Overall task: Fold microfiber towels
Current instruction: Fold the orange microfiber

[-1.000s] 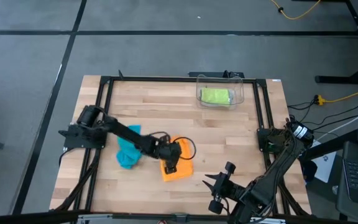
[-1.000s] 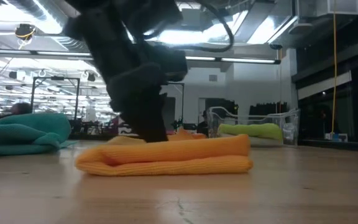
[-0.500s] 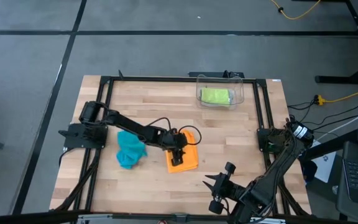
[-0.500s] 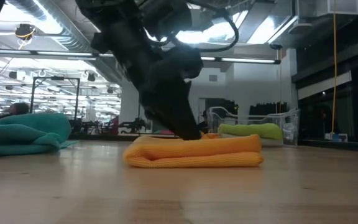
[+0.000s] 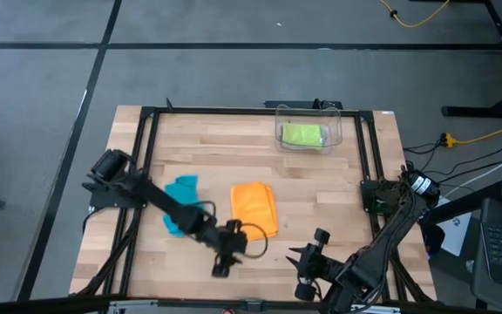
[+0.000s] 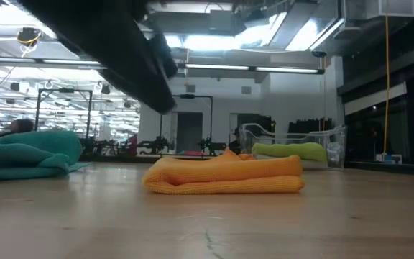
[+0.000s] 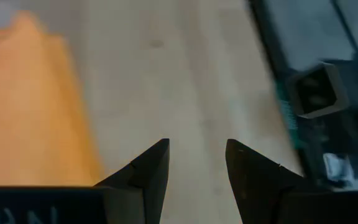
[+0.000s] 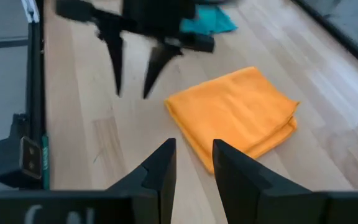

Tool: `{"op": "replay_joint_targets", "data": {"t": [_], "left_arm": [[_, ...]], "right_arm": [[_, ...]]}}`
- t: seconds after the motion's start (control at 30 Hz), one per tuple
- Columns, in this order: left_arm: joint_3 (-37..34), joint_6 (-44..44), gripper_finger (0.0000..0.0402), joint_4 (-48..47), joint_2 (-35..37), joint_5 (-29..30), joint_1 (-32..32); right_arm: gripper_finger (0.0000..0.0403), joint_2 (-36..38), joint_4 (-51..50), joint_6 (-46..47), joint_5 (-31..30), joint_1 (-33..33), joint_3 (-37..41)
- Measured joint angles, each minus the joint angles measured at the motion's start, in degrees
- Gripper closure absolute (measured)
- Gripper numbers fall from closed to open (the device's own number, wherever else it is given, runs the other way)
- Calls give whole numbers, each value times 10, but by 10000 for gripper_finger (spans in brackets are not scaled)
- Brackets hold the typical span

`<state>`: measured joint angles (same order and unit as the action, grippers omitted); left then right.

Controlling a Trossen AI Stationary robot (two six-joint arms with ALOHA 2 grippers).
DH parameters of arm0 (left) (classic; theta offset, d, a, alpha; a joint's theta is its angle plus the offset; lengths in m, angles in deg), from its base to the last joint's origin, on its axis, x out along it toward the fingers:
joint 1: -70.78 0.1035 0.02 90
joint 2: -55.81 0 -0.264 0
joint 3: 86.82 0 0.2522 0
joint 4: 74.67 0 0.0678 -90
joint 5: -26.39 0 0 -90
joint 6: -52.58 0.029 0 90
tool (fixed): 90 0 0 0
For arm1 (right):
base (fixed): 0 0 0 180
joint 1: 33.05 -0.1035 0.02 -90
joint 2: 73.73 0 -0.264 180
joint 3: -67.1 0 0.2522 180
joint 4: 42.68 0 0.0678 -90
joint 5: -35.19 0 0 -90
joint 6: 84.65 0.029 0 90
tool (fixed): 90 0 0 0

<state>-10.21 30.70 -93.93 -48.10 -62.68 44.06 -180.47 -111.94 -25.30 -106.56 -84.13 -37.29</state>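
The left gripper [image 5: 220, 267], jaws apart and empty, hangs over bare pale wooden tabletop [image 5: 321, 192] just beside the folded orange microfiber towel [image 5: 254, 209], the right gripper [image 5: 299, 270] also part-open, a bright ceiling-lit hall behind

Two dark arms showing slim black links, black cable looping near left wrist; grippers wearing tapered, pointed black fingers [image 7: 151, 168].

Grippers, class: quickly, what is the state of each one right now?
Left gripper: open, holding nothing.
Right gripper: open, holding nothing.
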Motion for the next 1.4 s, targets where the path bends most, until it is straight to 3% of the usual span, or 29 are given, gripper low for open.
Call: {"op": "replay_joint_targets", "data": {"t": [0.17,0.33,0.7,0.87,0.97,1.07,1.23,1.4], "left_arm": [[0,34,249,41,0,12,-50],[0,18,246,80,1,64,-63],[0,10,174,75,1,98,-41],[0,3,168,77,1,118,-37],[0,-20,169,75,1,116,-36],[0,-31,172,75,1,116,-35],[0,-31,174,65,1,116,-34],[0,-31,174,55,1,117,-34]], "right_arm": [[295,0,7,-26,10,3,0],[286,0,5,-20,25,19,0],[163,0,-1,-84,64,79,0],[145,0,-4,-89,38,99,0],[145,0,-62,-111,41,103,0],[149,0,-185,-81,12,102,1],[153,1,-307,69,-35,98,51],[153,1,-277,184,-4,96,156]]}}
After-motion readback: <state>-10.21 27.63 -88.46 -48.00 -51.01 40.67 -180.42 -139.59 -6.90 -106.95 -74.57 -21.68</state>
